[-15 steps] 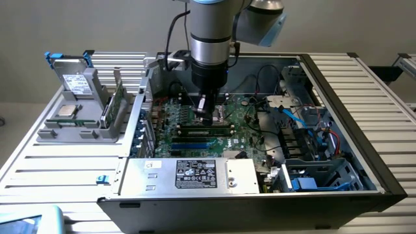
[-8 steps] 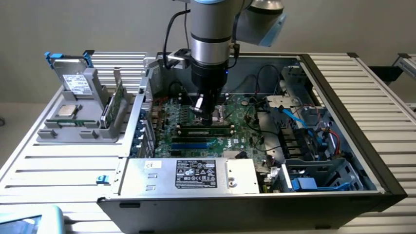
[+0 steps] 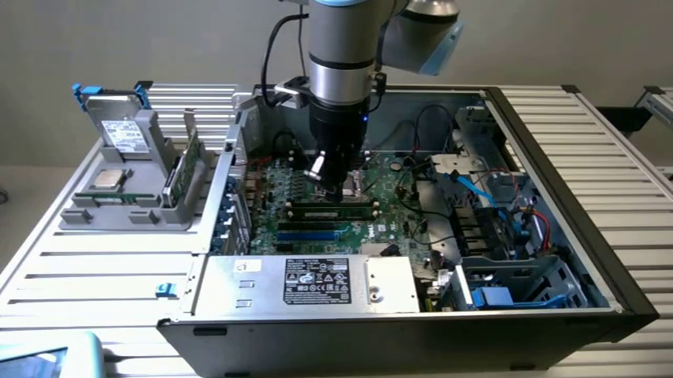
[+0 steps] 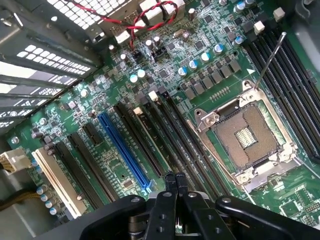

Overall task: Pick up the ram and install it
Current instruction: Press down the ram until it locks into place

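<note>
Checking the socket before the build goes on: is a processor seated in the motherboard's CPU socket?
No. In the wrist view the CPU socket lies open, its bare contact grid exposed.

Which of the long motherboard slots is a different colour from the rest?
The blue slot; the long slots beside it are black.

Hardly any words or numbers can be read anywhere. The black label (image 3: 315, 281) on the metal box (image 3: 305, 285) (white print, perhaps certification marks) stays illegible.
</note>
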Controlling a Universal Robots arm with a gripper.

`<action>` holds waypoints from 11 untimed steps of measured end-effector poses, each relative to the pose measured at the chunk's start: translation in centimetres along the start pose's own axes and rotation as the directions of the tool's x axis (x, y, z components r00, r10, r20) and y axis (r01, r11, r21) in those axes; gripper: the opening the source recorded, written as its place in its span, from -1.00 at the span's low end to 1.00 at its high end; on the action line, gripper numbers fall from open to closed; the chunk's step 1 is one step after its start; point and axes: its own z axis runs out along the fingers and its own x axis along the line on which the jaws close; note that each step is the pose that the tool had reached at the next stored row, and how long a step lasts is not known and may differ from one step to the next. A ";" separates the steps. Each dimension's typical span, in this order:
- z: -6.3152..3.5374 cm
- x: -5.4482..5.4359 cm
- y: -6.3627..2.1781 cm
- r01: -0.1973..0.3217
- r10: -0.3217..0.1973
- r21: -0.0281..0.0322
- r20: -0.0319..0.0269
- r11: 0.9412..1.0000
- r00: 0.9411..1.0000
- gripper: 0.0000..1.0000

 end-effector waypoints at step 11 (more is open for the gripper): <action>0.00 0.0 0.00 -0.166 0.166 -0.012 -0.005 0.986 0.986 -0.79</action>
